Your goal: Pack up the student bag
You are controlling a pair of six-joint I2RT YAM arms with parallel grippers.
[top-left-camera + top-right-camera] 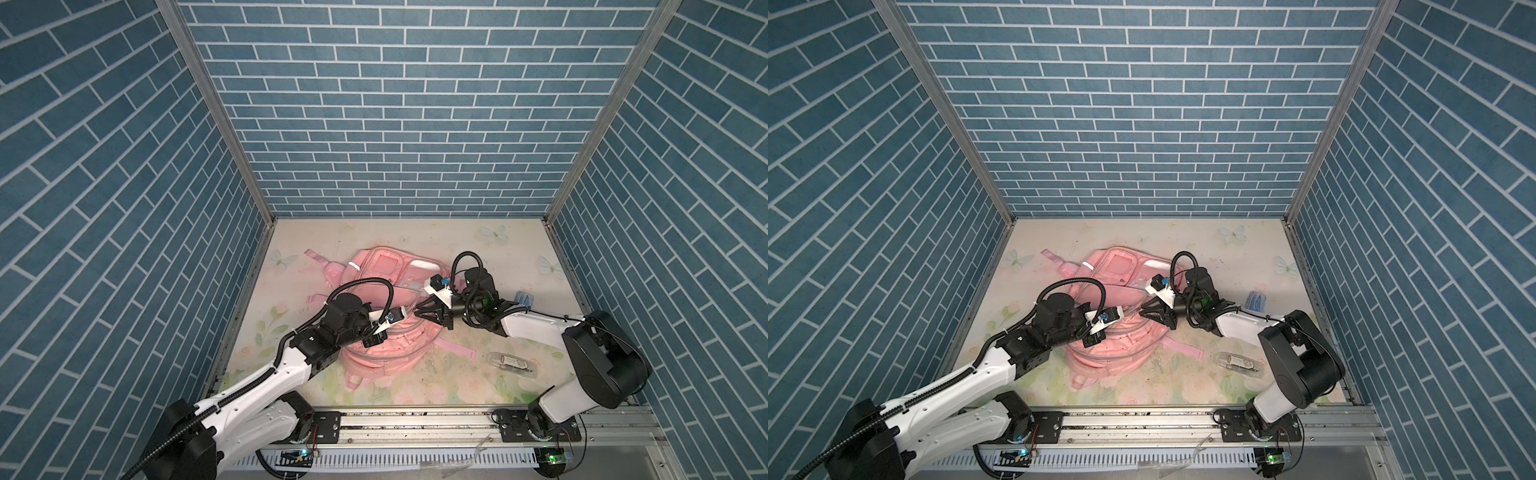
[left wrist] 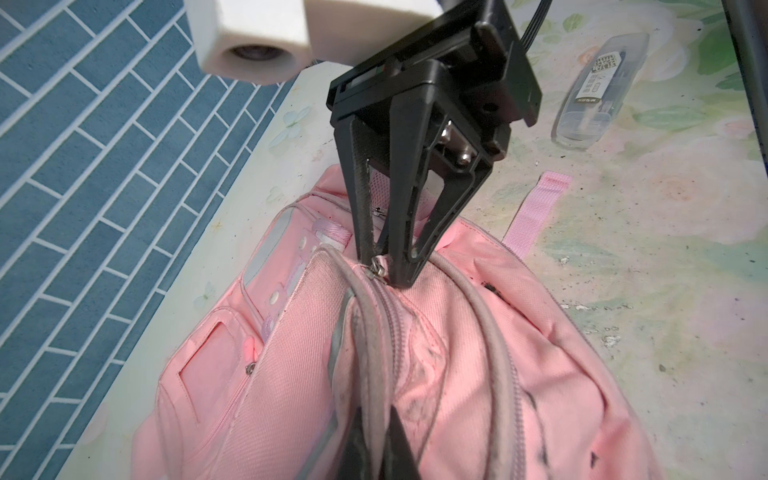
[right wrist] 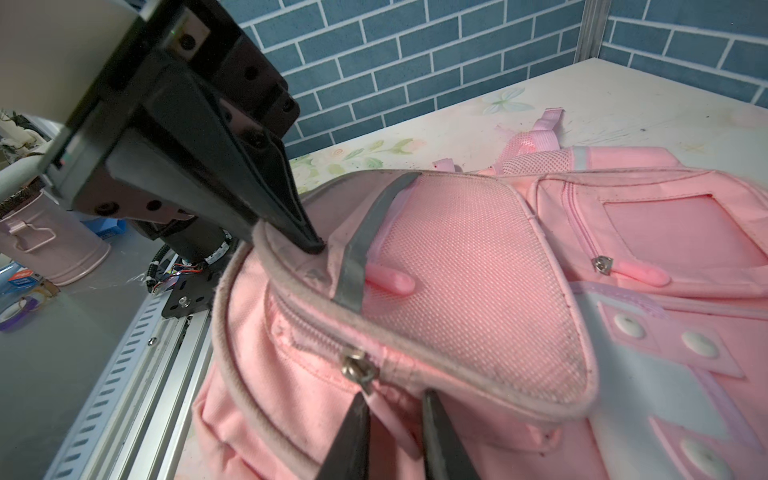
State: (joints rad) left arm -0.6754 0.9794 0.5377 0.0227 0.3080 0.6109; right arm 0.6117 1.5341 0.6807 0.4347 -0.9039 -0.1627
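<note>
The student bag (image 1: 376, 359) (image 1: 1113, 359) is a big pink backpack lying mid-table in both top views. My left gripper (image 2: 374, 436) (image 1: 374, 338) is shut on the grey piped edge of the bag's front flap (image 3: 457, 266) and holds it up. In the right wrist view its tips (image 3: 309, 245) press into that rim. My right gripper (image 3: 395, 411) (image 1: 417, 312) is at the metal zipper slider (image 3: 358, 370) (image 2: 378, 266). Its jaws stand a little apart around the pink pull tab, and a gap shows beside one finger.
A clear plastic case (image 1: 513, 365) (image 2: 598, 91) holding pens lies on the table to the right of the bag. A small blue item (image 1: 524, 300) sits by my right arm. Blue brick walls close three sides. A metal rail (image 1: 415, 424) runs along the front.
</note>
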